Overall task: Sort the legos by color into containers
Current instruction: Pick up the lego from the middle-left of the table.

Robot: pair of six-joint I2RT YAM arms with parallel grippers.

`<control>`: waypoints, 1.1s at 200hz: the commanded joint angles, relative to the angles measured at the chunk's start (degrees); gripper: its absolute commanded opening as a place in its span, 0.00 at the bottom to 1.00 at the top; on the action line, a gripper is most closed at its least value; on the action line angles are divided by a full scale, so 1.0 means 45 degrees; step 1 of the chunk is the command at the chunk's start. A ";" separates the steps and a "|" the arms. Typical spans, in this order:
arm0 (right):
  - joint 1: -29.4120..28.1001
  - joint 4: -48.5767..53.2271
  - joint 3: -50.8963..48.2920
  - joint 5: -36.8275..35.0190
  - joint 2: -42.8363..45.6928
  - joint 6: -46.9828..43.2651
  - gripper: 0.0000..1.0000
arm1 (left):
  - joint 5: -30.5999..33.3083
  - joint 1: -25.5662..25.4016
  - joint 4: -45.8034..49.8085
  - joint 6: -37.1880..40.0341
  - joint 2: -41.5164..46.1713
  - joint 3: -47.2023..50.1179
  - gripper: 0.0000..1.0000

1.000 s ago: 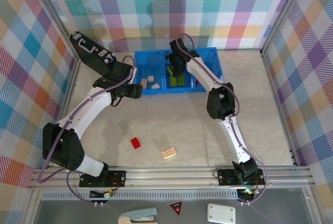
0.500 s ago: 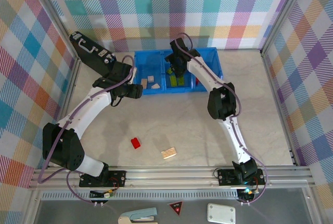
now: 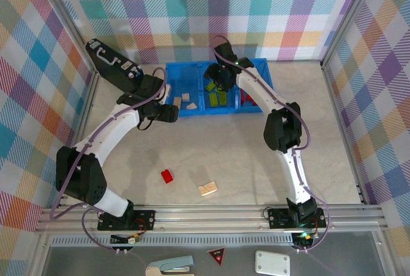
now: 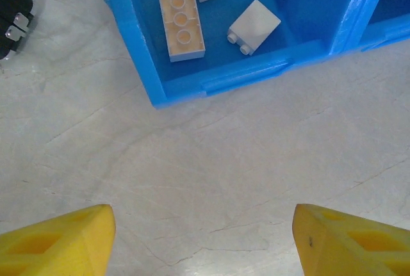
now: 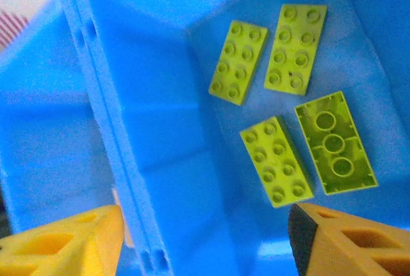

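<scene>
The blue bin [image 3: 192,68] stands at the back of the table with three containers. My left gripper [image 3: 170,113] hangs open over bare table just before the left container [image 4: 138,45], which holds three cream legos [image 4: 181,21]. Nothing is between its yellow fingers [image 4: 57,241]. My right gripper [image 3: 222,79] hovers open over the middle container [image 5: 147,97], where several lime green legos [image 5: 277,161] lie flat. Red legos [image 3: 250,100] lie in the right container. On the table near the front lie a red lego [image 3: 167,175] and a cream lego [image 3: 207,188].
A black briefcase [image 3: 112,63] with silver latches lies at the back left, close to the left arm and the bin's left end. Plaid walls enclose the table on three sides. A metal rail [image 3: 211,215] runs along the near edge.
The right gripper has shifted a little to the right and back over the middle container. The left arm has barely moved.
</scene>
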State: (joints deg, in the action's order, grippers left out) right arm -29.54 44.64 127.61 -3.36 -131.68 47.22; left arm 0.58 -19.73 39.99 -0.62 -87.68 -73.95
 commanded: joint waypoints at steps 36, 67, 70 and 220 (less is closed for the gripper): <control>-0.0372 -0.0518 -0.3187 0.0698 0.2386 -0.2884 0.68 | -0.0520 0.0002 0.1687 -0.1449 -0.0307 -0.0438 0.72; -0.0367 -0.1125 -0.4864 0.1162 0.3435 -0.3151 0.67 | -0.0337 -0.0174 0.1929 -0.2664 0.0216 0.0277 0.71; -0.0386 -0.1167 -0.4987 0.1240 0.3543 -0.3221 0.66 | -0.0311 -0.0200 0.1977 -0.2770 0.0267 0.0335 0.70; -0.1113 -0.1380 -1.0121 0.1841 0.6415 -0.6261 0.66 | 0.0169 -0.4790 0.2371 -0.8385 0.1325 0.3295 0.71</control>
State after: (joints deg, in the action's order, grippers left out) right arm -34.89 38.54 84.07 7.79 -105.36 19.62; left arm 2.04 -36.75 49.65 -31.81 -81.89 -60.40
